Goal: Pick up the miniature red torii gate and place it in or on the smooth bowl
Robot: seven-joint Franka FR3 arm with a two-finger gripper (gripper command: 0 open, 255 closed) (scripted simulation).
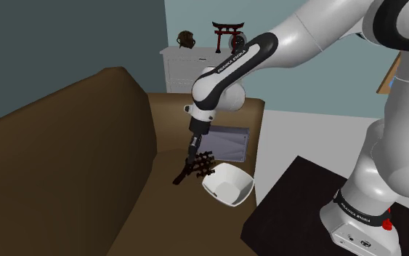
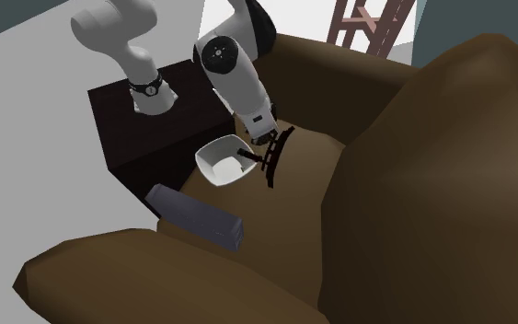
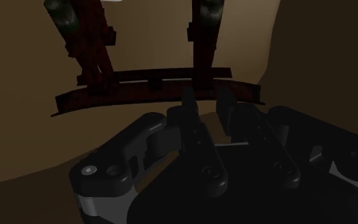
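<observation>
A small dark red torii gate (image 1: 199,167) hangs tilted over the brown sofa seat, close beside the white bowl (image 1: 228,185). My black gripper (image 1: 194,150) comes down from above and is shut on the gate's top beam (image 3: 139,89), with both fingertips (image 3: 187,102) pressed to it. From the second exterior view, the gate (image 2: 275,156) is at the rim of the bowl (image 2: 222,164), with the gripper (image 2: 264,143) just above. The bowl is smooth and nothing lies inside it. I cannot tell whether the gate's feet touch the seat.
A grey box (image 1: 229,142) lies on the sofa (image 1: 72,167) behind the bowl. The sofa's back and arm rise around the seat. A larger red torii (image 1: 227,34) and a dark ornament (image 1: 186,39) stand on a white dresser (image 1: 177,65). The dark stand (image 1: 290,211) is beside the sofa.
</observation>
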